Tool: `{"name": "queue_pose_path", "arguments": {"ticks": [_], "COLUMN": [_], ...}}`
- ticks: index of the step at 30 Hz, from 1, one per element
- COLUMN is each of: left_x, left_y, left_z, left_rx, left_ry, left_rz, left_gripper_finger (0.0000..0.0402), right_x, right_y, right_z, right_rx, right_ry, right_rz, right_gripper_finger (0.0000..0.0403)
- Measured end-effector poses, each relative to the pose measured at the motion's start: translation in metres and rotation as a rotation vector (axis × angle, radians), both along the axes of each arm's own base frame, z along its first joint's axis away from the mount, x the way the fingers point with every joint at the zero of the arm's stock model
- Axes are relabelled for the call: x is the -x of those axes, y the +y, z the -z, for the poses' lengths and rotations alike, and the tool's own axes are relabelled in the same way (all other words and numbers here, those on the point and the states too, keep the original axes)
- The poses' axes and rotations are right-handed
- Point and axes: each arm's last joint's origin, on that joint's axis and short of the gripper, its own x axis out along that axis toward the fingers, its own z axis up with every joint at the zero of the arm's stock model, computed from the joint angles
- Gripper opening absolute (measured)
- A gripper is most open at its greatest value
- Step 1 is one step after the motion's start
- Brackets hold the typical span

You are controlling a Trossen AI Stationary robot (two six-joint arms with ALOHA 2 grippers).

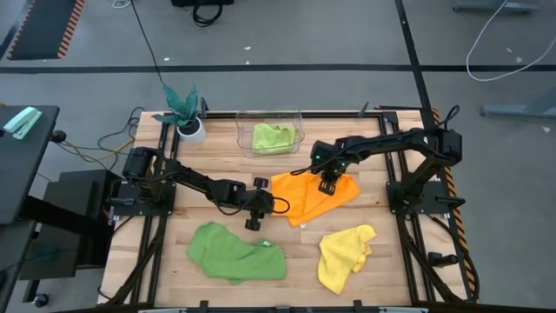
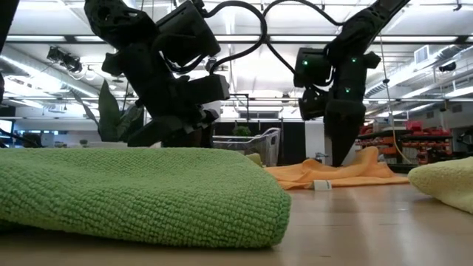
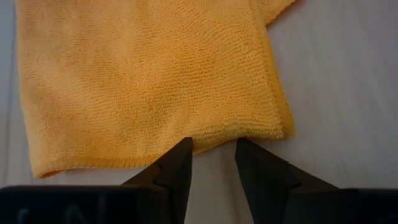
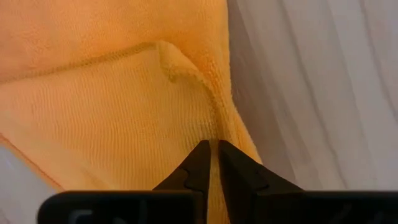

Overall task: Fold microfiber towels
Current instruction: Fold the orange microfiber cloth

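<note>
An orange towel [image 1: 313,196] lies partly folded at the table's middle. My left gripper [image 1: 268,207] stands open at its left edge [image 3: 217,140], the fingertips just short of the hem. My right gripper [image 4: 213,148] points down onto the towel's right part and is shut on the cloth. Near the front edge lie a dark green towel [image 1: 236,252] and a crumpled yellow towel [image 1: 345,255]. A light lime green towel [image 1: 272,136] lies in the clear bin [image 1: 300,117]. My right gripper pinches the orange towel between its two fingertips next to a turned-over hem [image 4: 217,127], near the towel's right edge. The fingers come from above, pointing down. The towel lies on the table around them. Whether my left gripper touches the hem, I cannot tell.
A plant in a white pot [image 1: 184,111] stands at the far left corner. The clear bin sits at the far edge behind the orange towel. Bare wood shows between the green and yellow towels [image 1: 300,252].
</note>
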Motion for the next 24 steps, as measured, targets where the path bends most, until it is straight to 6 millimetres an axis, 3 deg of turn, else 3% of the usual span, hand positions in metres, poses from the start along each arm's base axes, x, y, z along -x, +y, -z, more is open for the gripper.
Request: {"name": "queue_pose_path", "arguments": {"ticks": [5,14,24], "left_x": [-0.001,-0.003,-0.004], "left_y": [0.000,0.000,0.001], "left_z": [0.000,-0.001,-0.002], "left_rx": [-0.006,-0.019,-0.042], "left_ry": [-0.012,-0.042,-0.060], "left_rz": [-0.005,-0.017,-0.040], "left_gripper_finger": [0.0121,0.0086,0.0012], "right_x": [0.003,0.008,0.006], "right_y": [0.002,0.005,0.013], "right_z": [-0.010,-0.012,-0.012], "right_rx": [0.004,-0.012,-0.011], "right_ry": [-0.026,0.014,0.013], "right_rz": [0.012,0.029,-0.001], "right_gripper_finger": [0.0007,0.0005,0.0005]}}
